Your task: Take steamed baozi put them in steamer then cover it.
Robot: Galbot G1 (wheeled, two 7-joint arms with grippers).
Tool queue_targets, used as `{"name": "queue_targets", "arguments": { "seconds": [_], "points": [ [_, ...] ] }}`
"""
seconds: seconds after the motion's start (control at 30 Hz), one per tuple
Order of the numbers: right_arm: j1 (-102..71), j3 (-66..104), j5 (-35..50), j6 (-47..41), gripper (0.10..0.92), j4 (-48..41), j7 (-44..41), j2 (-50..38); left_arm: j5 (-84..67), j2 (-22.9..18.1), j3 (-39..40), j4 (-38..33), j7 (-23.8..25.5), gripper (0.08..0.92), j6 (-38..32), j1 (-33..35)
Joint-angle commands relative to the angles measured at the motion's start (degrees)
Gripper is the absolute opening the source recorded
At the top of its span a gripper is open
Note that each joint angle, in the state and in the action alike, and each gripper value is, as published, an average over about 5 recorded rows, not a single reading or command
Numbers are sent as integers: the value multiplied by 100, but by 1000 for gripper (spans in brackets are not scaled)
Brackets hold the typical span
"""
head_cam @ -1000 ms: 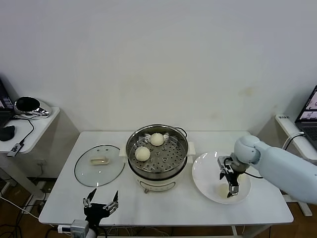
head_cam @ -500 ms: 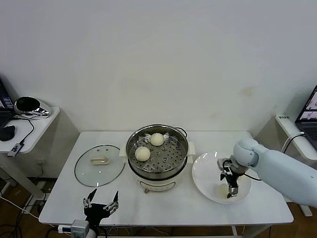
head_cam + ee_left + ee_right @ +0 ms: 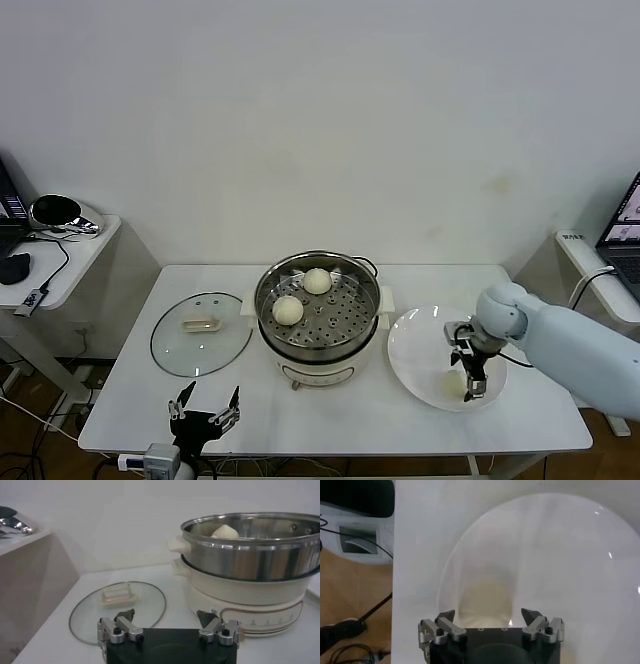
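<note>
The steel steamer stands mid-table with two cream steamed baozi on its perforated tray. Another baozi lies on the white plate to the right. My right gripper hangs open over that bun; in the right wrist view the bun sits between the spread fingers of the gripper, which do not touch it. My left gripper waits open near the table's front left edge, in its wrist view facing the steamer. A baozi peeks over the rim.
A glass lid lies flat left of the steamer, also seen as the lid in the left wrist view. A side table with cables stands far left. A laptop stands on a stand far right.
My right gripper has shifted slightly right and toward the plate's front, settling lower around the bun. The left arm has not moved.
</note>
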Motion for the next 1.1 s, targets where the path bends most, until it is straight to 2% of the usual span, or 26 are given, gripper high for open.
{"name": "queue_targets", "arguments": {
  "seconds": [0.03,0.17,0.43,1.1],
  "points": [
    [-15,9,-3,-20,822,-22,22,23,3,3,-2,8,-4,823,0,5],
    [-14,5,9,-41,797,-8,8,8,5,-1,6,6,-5,823,0,4],
    [-42,18,61,-107,692,27,0,-85,3,9,10,78,-11,823,-19,-15],
    [93,197,308,-144,606,164,57,-330,8,28,64,66,-20,823,-15,-60]
  ]
}}
